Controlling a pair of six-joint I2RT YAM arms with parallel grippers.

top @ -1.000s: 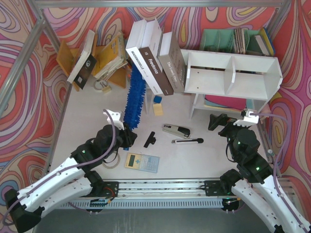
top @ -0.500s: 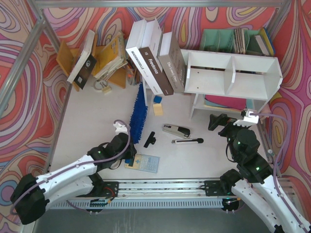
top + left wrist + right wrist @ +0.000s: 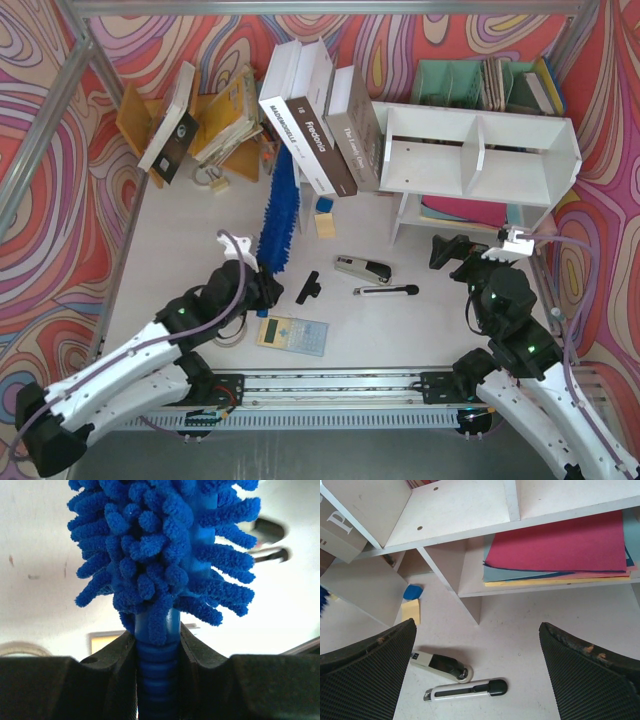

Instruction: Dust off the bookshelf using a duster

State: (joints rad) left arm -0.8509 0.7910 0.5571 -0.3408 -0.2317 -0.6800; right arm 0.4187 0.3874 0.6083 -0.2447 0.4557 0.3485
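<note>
The duster [image 3: 160,555] is fluffy blue chenille cloth on a ribbed, smooth plastic handle [image 3: 157,672]. The bookshelf [image 3: 465,505] is smooth matt white board. The counter [image 3: 520,625] looks matt white, faintly scuffed.

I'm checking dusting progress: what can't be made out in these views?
Top view: the duster handle, mostly covered by the left gripper shut on it.
Left wrist view: the duster's tip, cut off by the top edge; its fluff hides the bookshelf.
Right wrist view: the bookshelf's top, cut off by the upper edge.
Dust: too small in every view.
</note>
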